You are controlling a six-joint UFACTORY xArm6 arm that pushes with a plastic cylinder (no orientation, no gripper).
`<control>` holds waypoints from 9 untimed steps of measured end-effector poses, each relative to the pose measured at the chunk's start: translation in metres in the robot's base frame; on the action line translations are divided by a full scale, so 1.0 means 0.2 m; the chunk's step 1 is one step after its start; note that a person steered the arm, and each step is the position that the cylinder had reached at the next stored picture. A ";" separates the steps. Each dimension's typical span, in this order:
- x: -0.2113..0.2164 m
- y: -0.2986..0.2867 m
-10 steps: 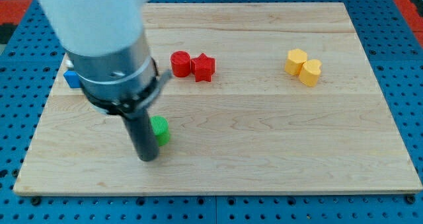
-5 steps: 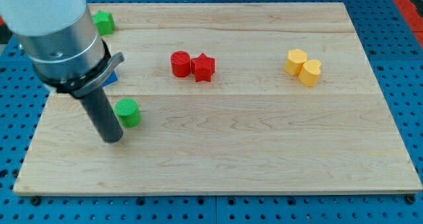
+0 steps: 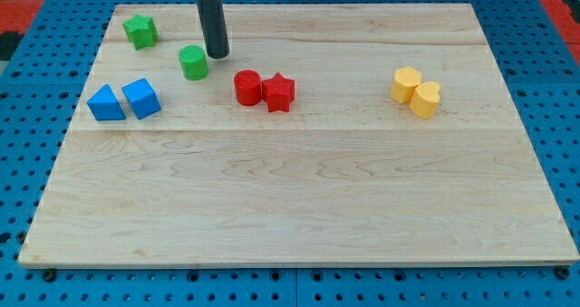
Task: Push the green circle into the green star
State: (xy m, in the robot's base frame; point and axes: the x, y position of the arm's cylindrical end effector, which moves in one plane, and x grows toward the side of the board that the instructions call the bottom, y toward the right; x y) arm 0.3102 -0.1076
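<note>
Green circle [image 3: 192, 62], green star [image 3: 140, 30]

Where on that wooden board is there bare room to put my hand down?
The whole lower half, below the blue blocks and red pair, is bare, as is the stretch between the red pair and yellow pair. The top left is crowded: green star, green circle, my tip.

1. The tip [image 3: 217, 53] is sitting just right of the green circle [image 3: 192, 62], near the frame's upper left.
2. Bare wood is lying between that circle and the green star [image 3: 140, 30].
3. Two blue blocks [image 3: 124, 100] are crowding the left edge below.
4. The red pair [image 3: 264, 89] is blocking the centre-left.
5. The yellow pair [image 3: 416, 91] is standing well apart at right.
</note>
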 end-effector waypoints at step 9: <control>-0.15 0.50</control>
